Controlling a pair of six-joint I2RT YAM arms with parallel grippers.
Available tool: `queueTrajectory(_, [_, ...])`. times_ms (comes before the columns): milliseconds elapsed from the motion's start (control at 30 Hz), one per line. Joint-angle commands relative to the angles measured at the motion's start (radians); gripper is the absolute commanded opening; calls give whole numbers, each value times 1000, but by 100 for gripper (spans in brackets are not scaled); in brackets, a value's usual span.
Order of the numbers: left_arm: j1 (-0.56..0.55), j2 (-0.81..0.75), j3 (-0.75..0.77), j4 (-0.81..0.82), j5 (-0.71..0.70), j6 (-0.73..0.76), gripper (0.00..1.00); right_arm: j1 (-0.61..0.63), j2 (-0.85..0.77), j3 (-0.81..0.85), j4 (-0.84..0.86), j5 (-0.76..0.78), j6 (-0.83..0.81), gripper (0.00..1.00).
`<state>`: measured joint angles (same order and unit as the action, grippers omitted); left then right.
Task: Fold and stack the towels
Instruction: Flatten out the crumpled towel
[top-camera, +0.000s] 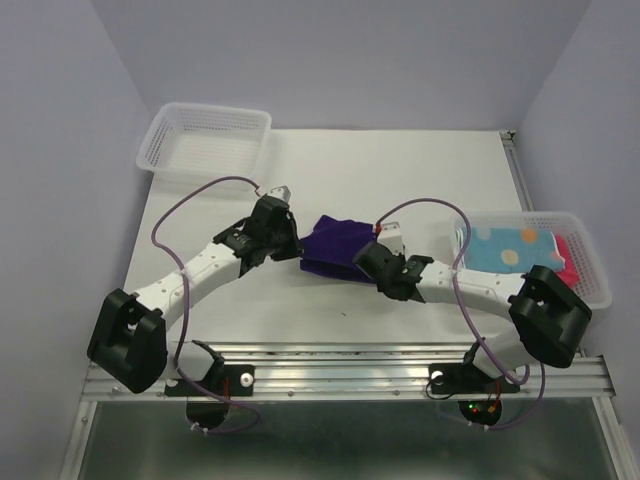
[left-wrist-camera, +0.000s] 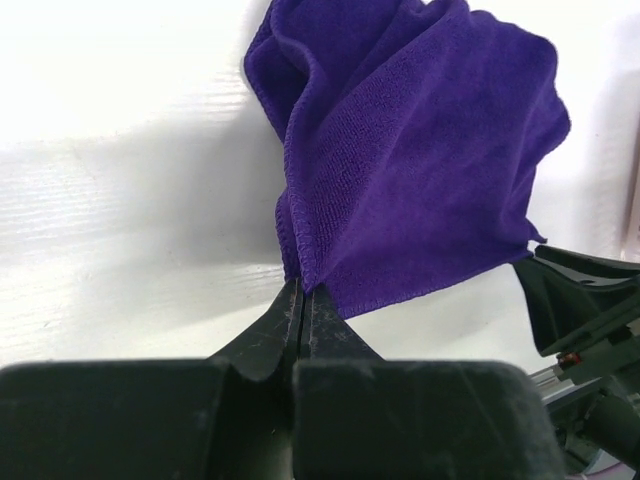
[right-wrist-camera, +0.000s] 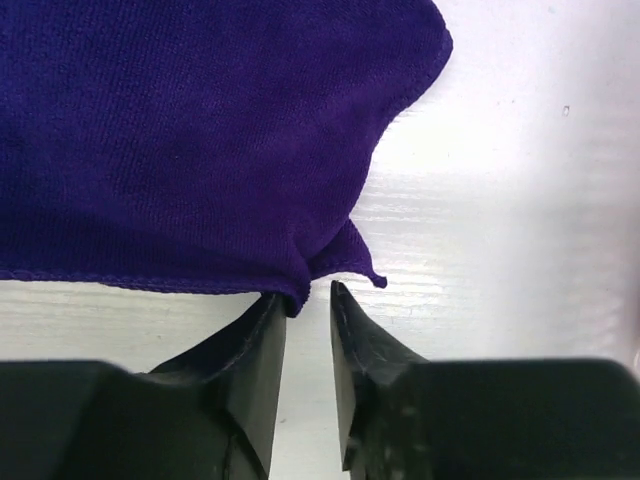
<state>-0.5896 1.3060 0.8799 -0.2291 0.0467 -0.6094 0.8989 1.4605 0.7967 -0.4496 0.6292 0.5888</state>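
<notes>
While left pincer (left-wrist-camera: 302, 292) clamps the purple towel (left-wrist-camera: 420, 150) hem so we can fold, right pincer (right-wrist-camera: 308, 293) straddles its corner, unclenched.

2 arms close the centre, open table (top-camera: 420, 170) behind
The left arm (top-camera: 200, 272) and right arm (top-camera: 470, 285) meet at the purple towel (top-camera: 335, 245), barring the middle; the left basket (top-camera: 205, 140) fills the far left corner, the right basket (top-camera: 596, 262) the right edge; bare table runs between them.

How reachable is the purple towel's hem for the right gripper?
Likely yes: the right gripper sits at the hem of the purple towel, jaws apart, the hem between; the left gripper pinches another edge.
</notes>
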Motion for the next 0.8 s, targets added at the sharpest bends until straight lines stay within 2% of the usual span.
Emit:
queueTrajectory(0, [-6,30,7,14,-13,28,0,11,-23,53,-37,40,20,17])
queueTrajectory(67, [-6,36,8,20,-11,31,0,11,-20,56,-26,41,6,3])
queueTrajectory(100, [-6,41,5,23,-13,34,0,11,-17,56,-18,40,-1,1])
queueTrajectory(333, [-6,94,24,10,-39,56,0,9,23,153,-17,66,-127,1])
queueTrajectory(367, [-6,104,25,10,-39,59,2,9,26,170,-21,67,-136,1])
queueTrajectory(433, [-6,136,37,10,-39,60,12,9,32,197,-21,52,-162,1])
queueTrajectory(767, [-6,249,90,-3,-77,62,24,9,37,222,-17,-23,-205,1])
